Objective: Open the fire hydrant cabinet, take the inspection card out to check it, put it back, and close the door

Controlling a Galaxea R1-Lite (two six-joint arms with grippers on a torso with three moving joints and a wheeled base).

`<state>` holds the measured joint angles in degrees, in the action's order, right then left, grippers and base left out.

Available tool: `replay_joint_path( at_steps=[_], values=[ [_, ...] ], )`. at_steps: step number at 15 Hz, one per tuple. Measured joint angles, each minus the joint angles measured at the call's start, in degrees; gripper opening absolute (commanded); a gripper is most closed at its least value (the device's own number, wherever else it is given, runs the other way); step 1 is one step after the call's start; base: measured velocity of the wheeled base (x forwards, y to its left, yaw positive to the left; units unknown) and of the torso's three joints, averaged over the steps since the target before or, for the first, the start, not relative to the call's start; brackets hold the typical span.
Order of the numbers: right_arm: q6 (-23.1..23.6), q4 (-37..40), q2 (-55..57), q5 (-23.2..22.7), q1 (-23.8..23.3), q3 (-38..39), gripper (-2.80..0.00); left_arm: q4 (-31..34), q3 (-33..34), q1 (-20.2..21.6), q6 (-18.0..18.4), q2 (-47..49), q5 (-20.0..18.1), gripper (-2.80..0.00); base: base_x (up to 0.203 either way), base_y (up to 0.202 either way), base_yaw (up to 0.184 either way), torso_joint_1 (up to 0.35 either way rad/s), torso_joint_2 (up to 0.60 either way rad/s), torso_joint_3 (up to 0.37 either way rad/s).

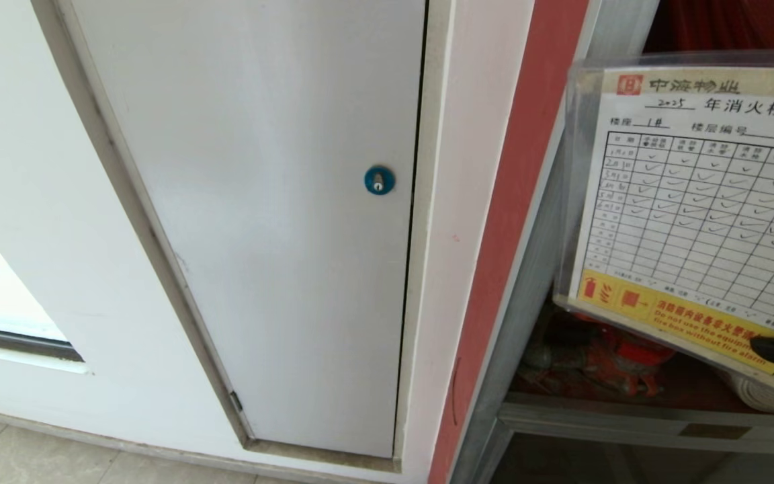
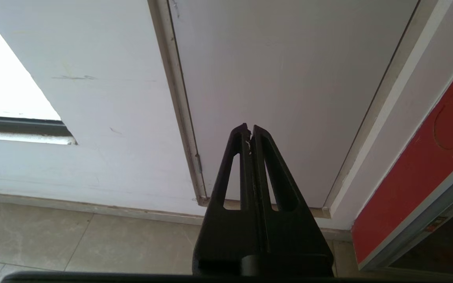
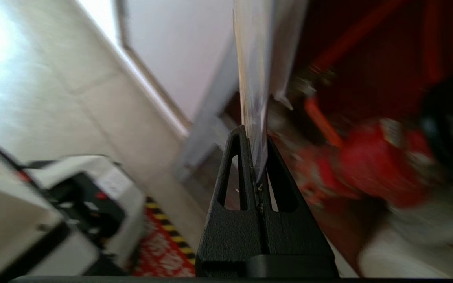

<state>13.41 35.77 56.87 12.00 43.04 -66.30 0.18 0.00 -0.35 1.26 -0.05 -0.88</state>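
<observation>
Midway through: fire hydrant cabinet [image 1: 514,376] open at right, red valve [image 1: 619,366] exposed. Inspection card [image 1: 703,215] out, raised before the opening, pinched at its lower edge by closed right gripper [image 3: 258,165]. Left gripper [image 2: 250,135] closed, empty, idle. Remaining: card returned, door shut.

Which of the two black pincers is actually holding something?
The right pincer, shut on the inspection card in its clear sleeve before the open fire hydrant cabinet. The left pincer is shut on nothing, facing the white panel.

The inspection card [image 1: 703,208] runs off the head view's right edge. Behind it, the red valve [image 3: 368,173] is a blur, and the card's fine print is unreadable.
</observation>
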Motion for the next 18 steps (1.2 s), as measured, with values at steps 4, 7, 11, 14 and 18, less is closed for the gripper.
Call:
replay_joint_path(
  at_steps=[4,7,11,14,18],
  values=[
    [7.1,0.1,-3.2,11.9,-0.1,3.0,-2.8,0.0,0.0,0.0,0.0,0.0,0.0,-2.8,0.0,0.0,0.0,0.0,0.0,0.0],
    [14.1,0.1,-5.7,21.8,-0.1,4.6,-2.8,0.0,0.0,0.0,0.0,0.0,0.0,-2.8,0.0,0.0,0.0,0.0,0.0,0.0],
    [24.8,-0.3,-7.7,34.2,-1.1,4.5,-2.8,0.0,0.0,0.0,0.0,0.0,0.0,-2.8,0.0,0.0,0.0,0.0,0.0,0.0],
    [33.5,-0.5,-8.2,41.6,-4.1,3.2,-2.8,0.0,0.0,0.0,0.0,0.0,0.0,-2.8,0.0,0.0,0.0,0.0,0.0,0.0],
    [41.2,-0.1,-7.6,52.3,-5.4,2.1,-2.8,0.0,0.0,0.0,0.0,0.0,0.0,-2.8,0.0,0.0,0.0,0.0,0.0,0.0]
  ],
)
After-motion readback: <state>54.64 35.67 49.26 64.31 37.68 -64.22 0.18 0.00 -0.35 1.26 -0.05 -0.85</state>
